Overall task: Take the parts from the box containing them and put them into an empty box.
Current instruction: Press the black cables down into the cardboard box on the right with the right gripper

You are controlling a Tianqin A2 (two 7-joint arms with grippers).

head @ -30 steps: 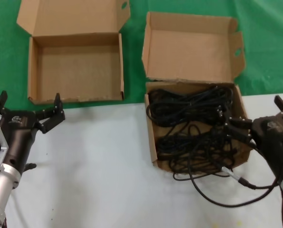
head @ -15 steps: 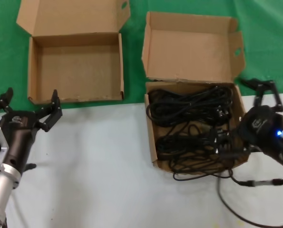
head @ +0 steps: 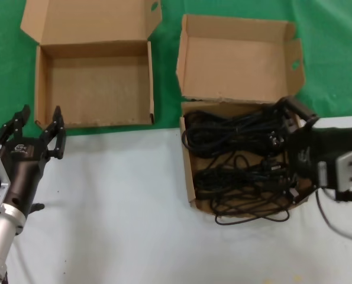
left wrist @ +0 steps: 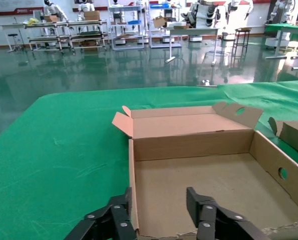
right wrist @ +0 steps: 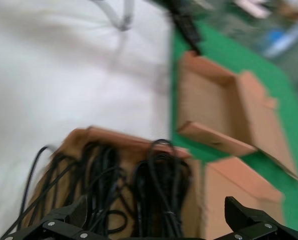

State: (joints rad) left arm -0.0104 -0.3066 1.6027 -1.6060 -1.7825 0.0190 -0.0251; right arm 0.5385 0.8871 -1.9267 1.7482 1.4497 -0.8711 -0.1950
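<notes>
On our green-and-white tabletop, our right hand gapes wide over the cables in their box; our left hand, open, waits beside the empty box.

The wide box lies open-topped — nothing inside; the cable box is crowded, its lid folded back beyond the far side.

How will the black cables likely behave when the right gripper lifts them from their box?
The cables look thin and loosely coiled, so probably floppy, sagging and trailing. Bundles overlap, and one loop spills over the box edge, so neighbours may snag. The right gripper is open over them.
</notes>
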